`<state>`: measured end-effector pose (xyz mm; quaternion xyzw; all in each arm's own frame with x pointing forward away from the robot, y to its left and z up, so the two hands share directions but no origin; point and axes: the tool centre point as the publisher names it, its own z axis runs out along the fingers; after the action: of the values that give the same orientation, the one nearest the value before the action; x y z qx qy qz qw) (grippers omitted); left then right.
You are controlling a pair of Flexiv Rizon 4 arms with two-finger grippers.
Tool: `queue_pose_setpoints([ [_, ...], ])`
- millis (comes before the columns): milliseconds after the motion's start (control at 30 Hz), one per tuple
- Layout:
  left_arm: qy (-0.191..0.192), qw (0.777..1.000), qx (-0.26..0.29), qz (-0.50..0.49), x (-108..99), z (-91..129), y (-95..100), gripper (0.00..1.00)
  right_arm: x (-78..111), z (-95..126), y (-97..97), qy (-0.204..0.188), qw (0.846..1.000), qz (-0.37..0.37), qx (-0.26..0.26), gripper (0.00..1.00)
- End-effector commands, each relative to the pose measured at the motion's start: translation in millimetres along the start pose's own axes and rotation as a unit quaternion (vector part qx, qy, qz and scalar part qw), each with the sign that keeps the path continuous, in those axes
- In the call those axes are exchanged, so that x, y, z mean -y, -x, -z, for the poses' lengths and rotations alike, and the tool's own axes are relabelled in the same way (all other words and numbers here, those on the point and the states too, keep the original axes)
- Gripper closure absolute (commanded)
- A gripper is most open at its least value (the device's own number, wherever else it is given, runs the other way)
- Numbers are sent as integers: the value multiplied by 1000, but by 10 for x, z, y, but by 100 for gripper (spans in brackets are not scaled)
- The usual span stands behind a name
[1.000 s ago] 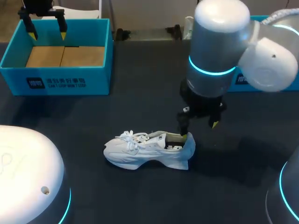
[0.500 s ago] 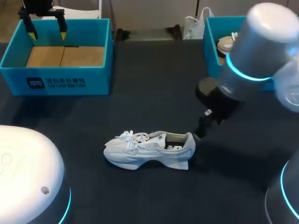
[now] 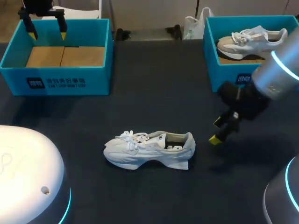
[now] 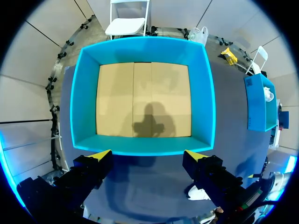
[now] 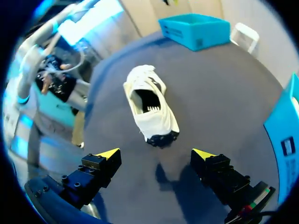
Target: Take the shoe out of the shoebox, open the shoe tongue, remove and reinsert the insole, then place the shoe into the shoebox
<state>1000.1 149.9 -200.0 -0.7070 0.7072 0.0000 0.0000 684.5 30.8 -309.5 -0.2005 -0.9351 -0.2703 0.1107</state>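
A white shoe (image 3: 148, 149) lies on its sole on the dark table, toe to the left, laces done up and the heel opening dark. In the right wrist view the shoe (image 5: 149, 109) sits just ahead of my right gripper (image 5: 156, 154), heel nearest, with nothing touching it. That right gripper (image 3: 216, 131) hangs open to the right of the heel. My left gripper (image 3: 46, 29) stands open over the far edge of the empty blue shoebox (image 3: 14, 51). The left wrist view looks straight down into the shoebox (image 4: 205, 93), with the left gripper (image 4: 148, 156) holding nothing.
A second blue shoebox (image 3: 211, 46) at the back right holds another pale shoe (image 3: 252, 39). Its wall (image 5: 285, 130) shows beside my right gripper. My white arm bases fill the front corners.
My right arm has pulled away from the shoe's heel towards the right and now stands clear of it. This uncovered the back-right box. The shoe and left arm have not moved.
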Motion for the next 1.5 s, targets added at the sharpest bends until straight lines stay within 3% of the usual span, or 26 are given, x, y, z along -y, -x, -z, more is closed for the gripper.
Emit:
queue_pose_setpoints([
  [33,0,1000,0,0,-1,0,0,0,115,1,65,229,969,95,1,0],
  [133,0,1000,0,0,-1,0,0,0,239,-29,123,261,960,97,13,0],
  [567,0,1000,0,0,-1,0,0,0,239,-29,123,261,960,97,13,0],
  [867,0,1000,0,0,-1,0,0,0,450,-307,355,293,951,93,1,0],
  [1500,0,1000,0,0,-1,0,0,0,475,-441,370,326,933,148,40,0],
])
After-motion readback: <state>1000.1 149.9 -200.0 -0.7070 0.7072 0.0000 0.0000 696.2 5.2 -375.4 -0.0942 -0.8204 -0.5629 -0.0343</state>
